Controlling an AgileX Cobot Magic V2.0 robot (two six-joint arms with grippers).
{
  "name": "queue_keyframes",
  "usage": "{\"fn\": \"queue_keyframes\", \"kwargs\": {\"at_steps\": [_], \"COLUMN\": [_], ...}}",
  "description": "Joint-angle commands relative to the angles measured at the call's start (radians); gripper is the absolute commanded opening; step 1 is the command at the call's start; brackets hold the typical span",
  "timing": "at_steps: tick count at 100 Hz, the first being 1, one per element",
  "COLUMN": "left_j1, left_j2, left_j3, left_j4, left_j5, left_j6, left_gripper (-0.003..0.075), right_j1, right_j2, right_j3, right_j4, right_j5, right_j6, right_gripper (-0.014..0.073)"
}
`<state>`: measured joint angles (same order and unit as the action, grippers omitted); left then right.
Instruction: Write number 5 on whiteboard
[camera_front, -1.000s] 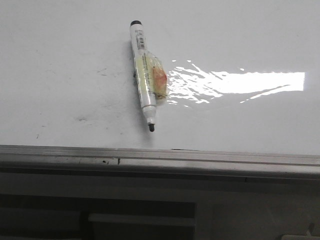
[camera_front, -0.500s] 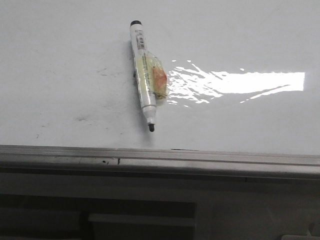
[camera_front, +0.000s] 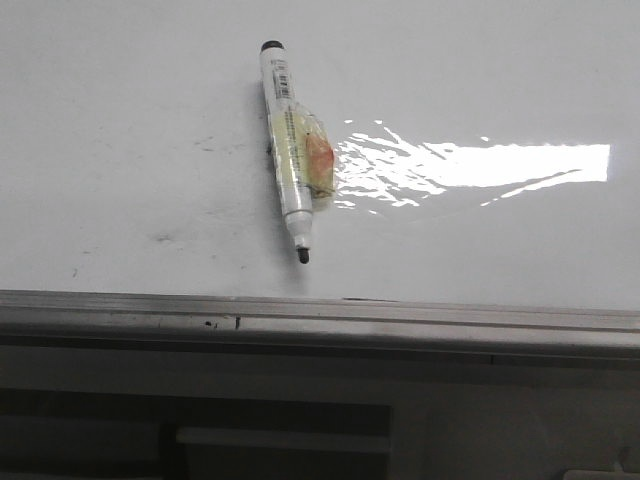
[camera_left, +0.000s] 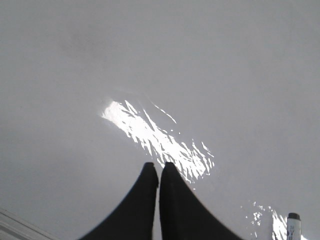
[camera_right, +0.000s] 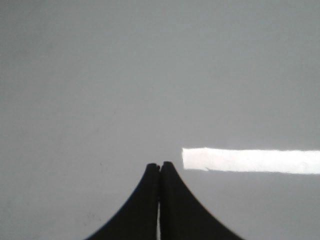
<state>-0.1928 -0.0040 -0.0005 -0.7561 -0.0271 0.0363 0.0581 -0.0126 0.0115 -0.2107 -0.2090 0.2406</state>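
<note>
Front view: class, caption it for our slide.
Uncapped marker lies on the smudged whiteboard beside a glare patch; no 5 written.

A white-barrelled marker pen with a black end cap (camera_front: 287, 150) is seen lying flat, its dark uncapped tip pointed toward the near edge and a printed barcode label placed near the capped end. A crumpled wrap of yellowish transparent tape with an orange-red patch (camera_front: 308, 155) is bound around the middle of the barrel. Below and in front, a dark grey shelf-like structure with a pale horizontal bar (camera_front: 282, 438) can be made out.
</note>
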Motion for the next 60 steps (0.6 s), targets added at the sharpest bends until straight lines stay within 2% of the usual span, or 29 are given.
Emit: {"fn": "queue_keyframes", "kwargs": {"at_steps": [1, 13, 21, 32, 43, 49, 56, 60], "left_j1": [0.004, 0.004, 0.004, 0.004, 0.004, 0.001, -0.015, -0.031], "left_j2": [-0.025, -0.015, 0.032, 0.193, 0.387, 0.484, 0.586, 0.635], "left_j3": [0.020, -0.043, -0.130, -0.296, -0.445, -0.506, -0.565, -0.589], "left_j4": [-0.051, 0.008, 0.167, 0.352, 0.381, 0.355, 0.287, 0.229], "left_j5": [-0.062, -0.001, 0.111, 0.314, 0.430, 0.467, 0.500, 0.516], "left_j6": [-0.008, 0.012, 0.018, 0.018, 0.044, 0.108, 0.219, 0.276], "left_gripper": [-0.0020, -0.0020, -0.0020, -0.0020, 0.0000, 0.0067, 0.0221, 0.0330], "right_j1": [-0.007, -0.007, -0.007, -0.007, -0.003, 0.004, 0.018, 0.032], "right_j2": [-0.014, -0.012, 0.004, 0.068, 0.159, 0.212, 0.259, 0.280], "right_j3": [0.003, -0.065, -0.153, -0.272, -0.364, -0.409, -0.465, -0.496], "right_j4": [0.105, 0.179, 0.174, 0.168, 0.153, 0.153, 0.153, 0.153], "right_j5": [-0.081, -0.005, 0.129, 0.302, 0.414, 0.461, 0.512, 0.543], "right_j6": [0.009, 0.009, 0.009, 0.009, 0.000, -0.044, -0.077, -0.084], "right_gripper": [-0.0063, -0.0063, -0.0063, -0.0063, -0.0061, -0.0048, 0.0013, 0.0082]}}
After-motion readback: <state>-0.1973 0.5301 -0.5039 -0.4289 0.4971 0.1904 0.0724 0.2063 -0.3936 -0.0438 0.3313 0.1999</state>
